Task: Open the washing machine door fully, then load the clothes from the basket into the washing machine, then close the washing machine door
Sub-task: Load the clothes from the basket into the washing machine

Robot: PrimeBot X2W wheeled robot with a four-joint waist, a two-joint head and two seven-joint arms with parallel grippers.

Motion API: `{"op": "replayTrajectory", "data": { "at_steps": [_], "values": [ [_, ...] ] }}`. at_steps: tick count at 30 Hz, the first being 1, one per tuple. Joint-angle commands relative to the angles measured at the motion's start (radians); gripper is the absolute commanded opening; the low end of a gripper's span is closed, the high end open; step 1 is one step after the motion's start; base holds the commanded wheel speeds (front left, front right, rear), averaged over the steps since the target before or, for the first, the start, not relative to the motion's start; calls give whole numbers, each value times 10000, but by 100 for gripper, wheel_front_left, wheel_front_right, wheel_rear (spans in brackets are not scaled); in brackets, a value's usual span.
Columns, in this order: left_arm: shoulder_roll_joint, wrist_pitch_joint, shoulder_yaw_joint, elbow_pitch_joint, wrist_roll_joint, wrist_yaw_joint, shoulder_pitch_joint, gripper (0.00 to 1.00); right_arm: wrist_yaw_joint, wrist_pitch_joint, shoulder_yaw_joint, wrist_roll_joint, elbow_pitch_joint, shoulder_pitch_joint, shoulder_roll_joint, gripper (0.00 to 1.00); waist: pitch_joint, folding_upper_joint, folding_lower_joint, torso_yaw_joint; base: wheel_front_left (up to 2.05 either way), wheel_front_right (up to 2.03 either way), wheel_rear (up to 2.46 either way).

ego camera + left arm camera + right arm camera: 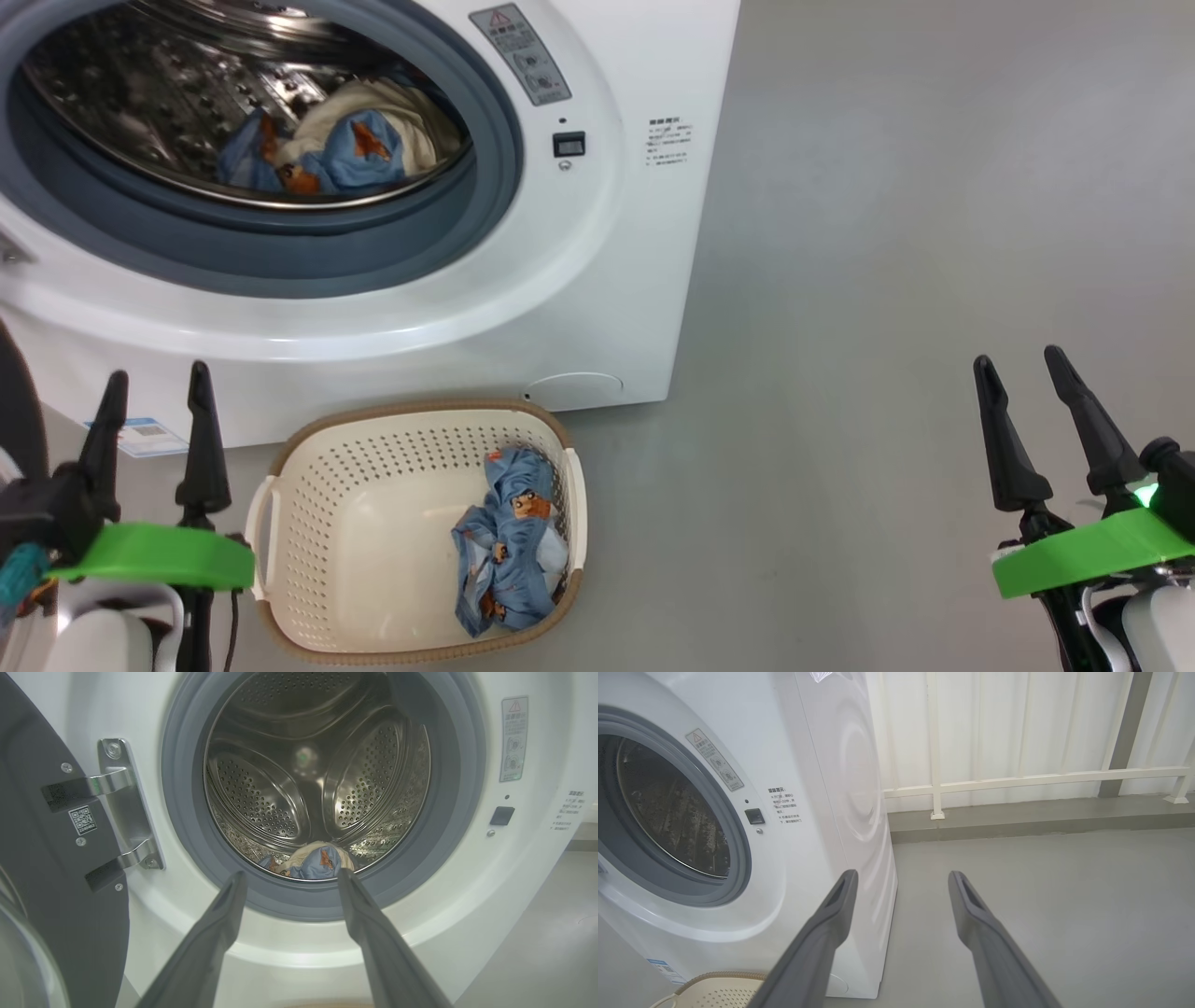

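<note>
1. Washing machine (597,280): white, standing on the grey floor (887,280), far left; drum (303,765) exposed.
2. Door (56,858): swung wide open at the machine's left.
3. Basket (373,457): on the floor, just near of the machine.
4. First garment (345,149): inside the drum, at its bottom. Second garment (509,551): in the basket's right half.
5. Left end effector (157,371), right end effector (1018,355): both spread wide, holding nothing, at the near corners.

We see the left claw (290,873) spread wide and empty, aimed at the washing machine (467,905). Its door (56,868) stands open at left on a steel hinge (128,807). A blue-and-cream garment (315,862) lies on the drum (280,788) bottom, just behind the grey gasket (182,826).
</note>
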State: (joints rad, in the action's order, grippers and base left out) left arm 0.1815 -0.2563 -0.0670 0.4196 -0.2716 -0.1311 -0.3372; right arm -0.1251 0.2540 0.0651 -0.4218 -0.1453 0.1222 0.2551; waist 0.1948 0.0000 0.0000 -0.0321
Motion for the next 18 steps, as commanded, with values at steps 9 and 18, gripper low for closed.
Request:
{"op": "replayTrajectory", "data": {
  "at_steps": [9, 18],
  "values": [
    [98, -55, -610, -1160, -82, 4, 1265, 100, -56, 78, 21, -19, 209, -516, 341, 100, -642, 0, 0, 331, 0, 0, 0],
    [2, -55, -622, -1716, -44, 4, 2240, 100, -56, 78, -289, -65, 296, -1110, 346, 100, -1068, 0, 0, 536, 0, 0, 0]
  ]
}}
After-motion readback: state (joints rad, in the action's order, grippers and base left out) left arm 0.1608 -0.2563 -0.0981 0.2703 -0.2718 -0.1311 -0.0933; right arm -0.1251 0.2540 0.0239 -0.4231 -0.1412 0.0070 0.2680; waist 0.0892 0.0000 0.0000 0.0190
